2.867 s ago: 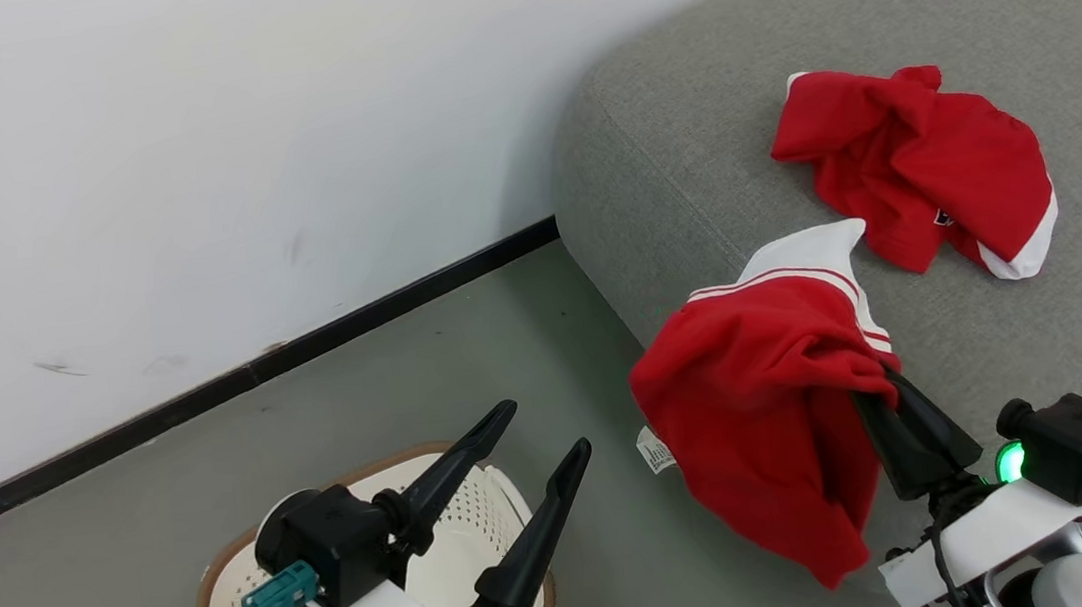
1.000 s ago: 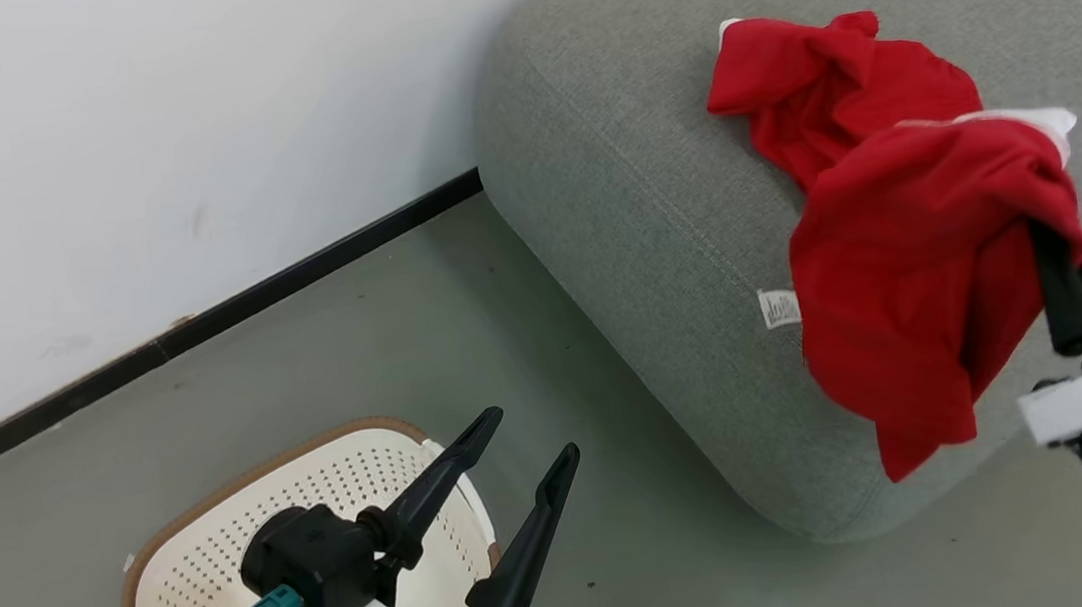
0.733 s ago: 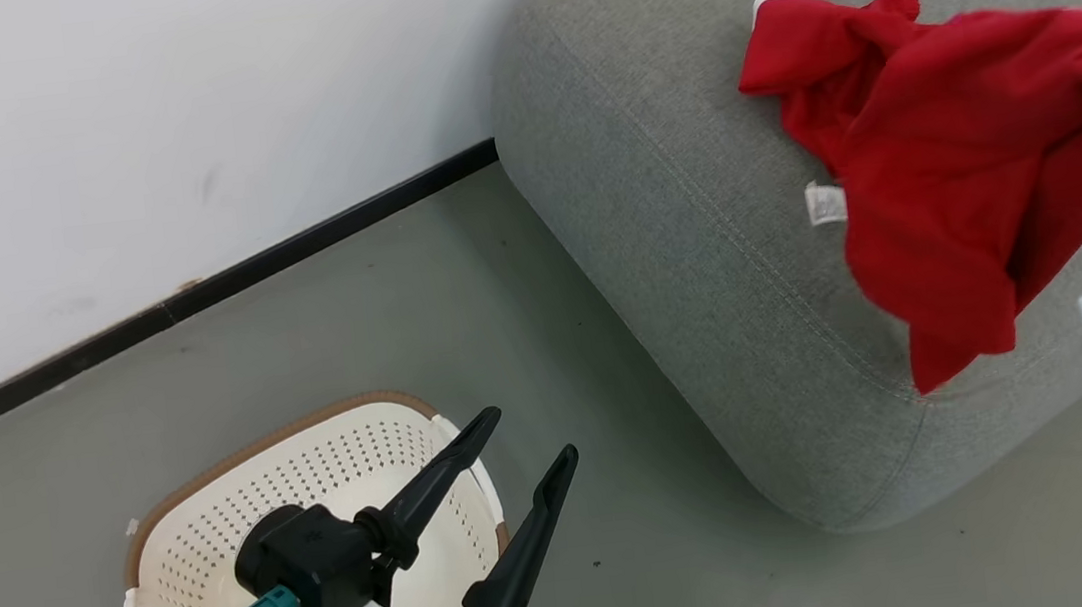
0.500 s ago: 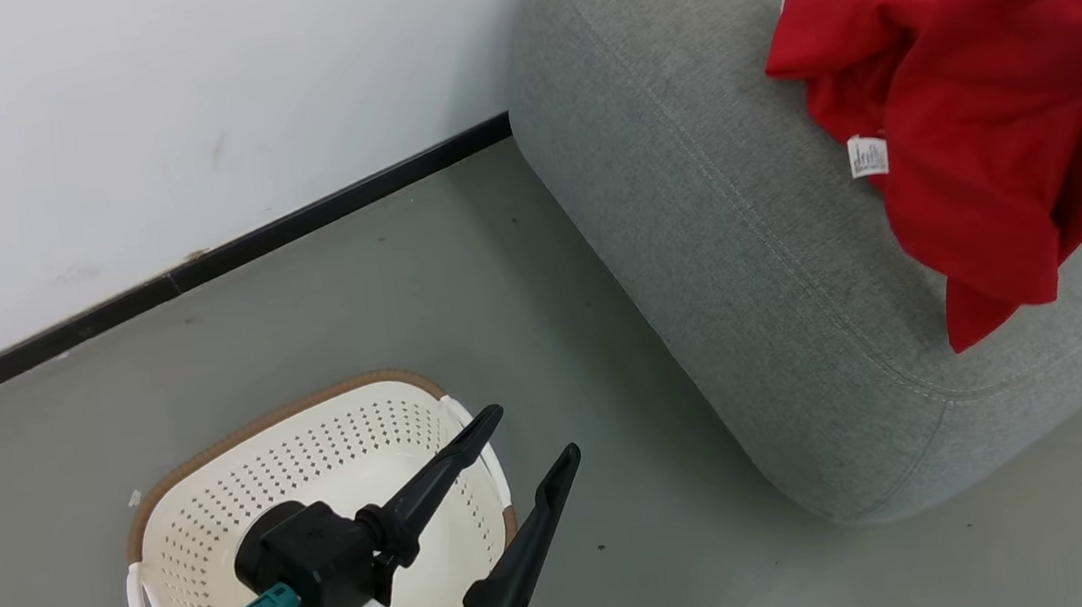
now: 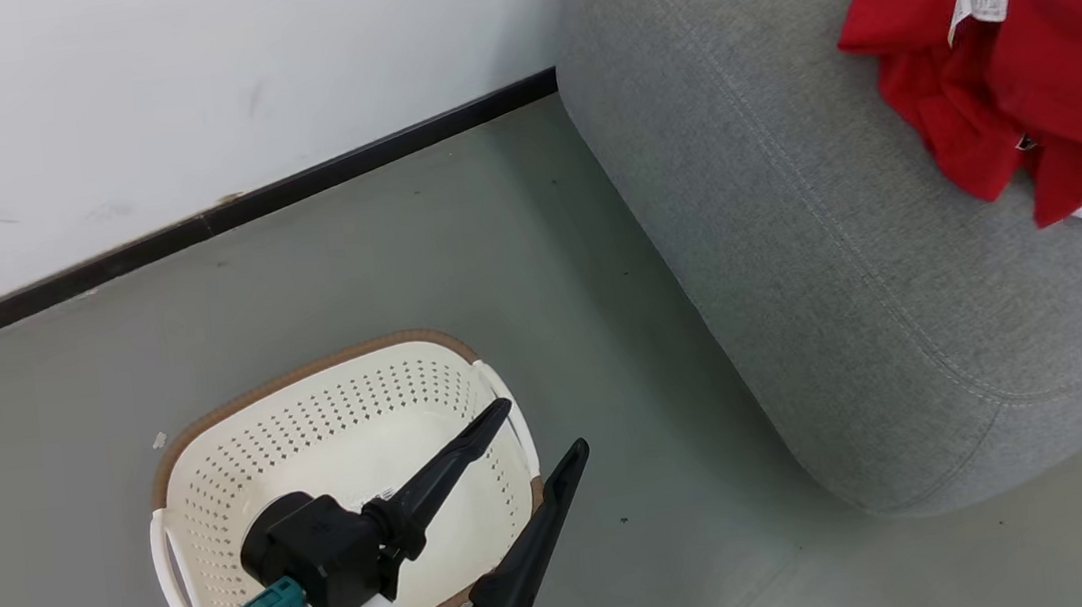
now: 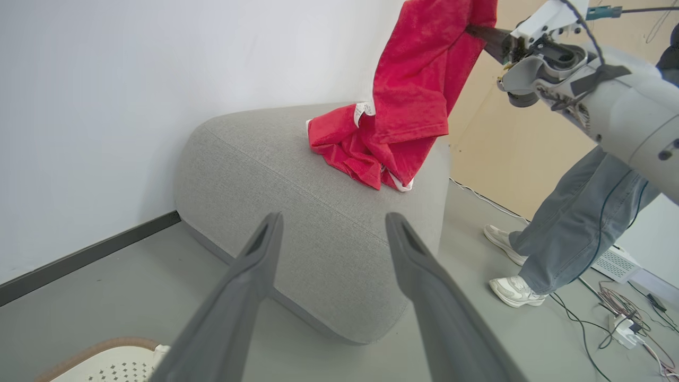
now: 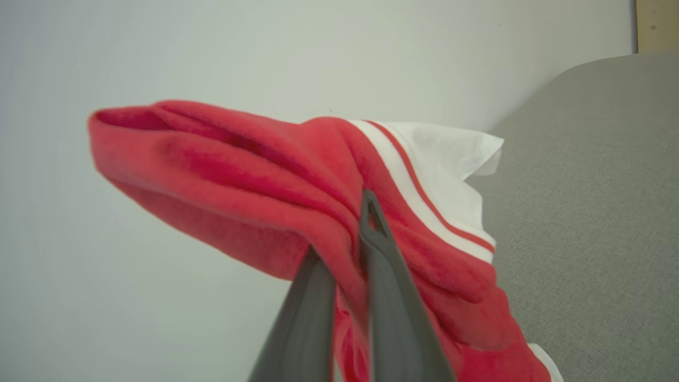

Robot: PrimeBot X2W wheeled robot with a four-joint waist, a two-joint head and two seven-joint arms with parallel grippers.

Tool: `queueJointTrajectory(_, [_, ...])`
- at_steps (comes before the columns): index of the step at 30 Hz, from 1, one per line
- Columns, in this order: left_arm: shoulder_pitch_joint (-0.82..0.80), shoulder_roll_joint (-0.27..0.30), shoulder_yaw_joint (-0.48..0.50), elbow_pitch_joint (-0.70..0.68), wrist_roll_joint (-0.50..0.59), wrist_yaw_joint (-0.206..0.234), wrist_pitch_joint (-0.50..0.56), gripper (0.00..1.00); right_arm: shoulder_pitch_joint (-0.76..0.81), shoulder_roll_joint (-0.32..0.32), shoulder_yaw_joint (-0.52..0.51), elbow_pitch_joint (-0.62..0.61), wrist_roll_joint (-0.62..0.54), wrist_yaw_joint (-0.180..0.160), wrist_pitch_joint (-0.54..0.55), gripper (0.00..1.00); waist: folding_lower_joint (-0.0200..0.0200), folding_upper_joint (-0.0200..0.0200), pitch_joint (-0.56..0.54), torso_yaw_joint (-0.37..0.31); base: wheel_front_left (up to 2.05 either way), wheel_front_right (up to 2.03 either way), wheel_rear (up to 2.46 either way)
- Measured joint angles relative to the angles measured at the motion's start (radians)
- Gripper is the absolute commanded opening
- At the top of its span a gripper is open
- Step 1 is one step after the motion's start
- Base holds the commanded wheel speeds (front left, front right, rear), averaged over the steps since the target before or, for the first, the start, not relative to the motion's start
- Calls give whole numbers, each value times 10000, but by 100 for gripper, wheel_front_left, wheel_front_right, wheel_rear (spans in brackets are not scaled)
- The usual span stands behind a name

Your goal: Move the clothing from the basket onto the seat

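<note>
The cream basket point(image 5: 215, 458) stands on the floor at the lower left, and I see no clothing in it. My left gripper point(image 5: 544, 426) hovers open above its right rim, nothing between the fingers. One red piece of clothing point(image 5: 931, 92) lies crumpled on the grey seat point(image 5: 793, 217). A second red garment point(image 6: 419, 69) with white striped trim hangs above it, its lower end over the lying piece. My right gripper point(image 7: 342, 228) is shut on this hanging garment point(image 7: 238, 170), high above the seat point(image 7: 583, 185).
A white wall with a black baseboard point(image 5: 287, 184) runs behind the basket and seat. A person's legs point(image 6: 573, 223) in grey trousers and white shoes stand on the floor beyond the seat, by cables point(image 6: 620, 318).
The head view has shifted. My right gripper has carried the hanging garment up and farther over the seat, above the lying piece. The left gripper stays open over the basket.
</note>
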Motion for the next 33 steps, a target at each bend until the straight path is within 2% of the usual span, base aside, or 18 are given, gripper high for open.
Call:
queueJointTrajectory(9, [14, 17, -136, 6, -61, -12, 86, 100, -1326, -656, -1588, 1152, -1266, 0, 360, 0, 0, 0, 316, 436, 0, 0, 0])
queueJointTrajectory(18, [22, 79, -165, -27, -77, -13, 88, 100, -1837, -608, -2932, 2100, -2171, 0, 433, 0, 0, 0, 693, 946, 0, 0, 0])
queueJointTrajectory(33, [12, 297, -173, -138, -90, -102, 280, 100, -2568, -629, -4029, 2694, -3277, 0, 244, 0, 0, 0, 1337, 1671, 0, 0, 0])
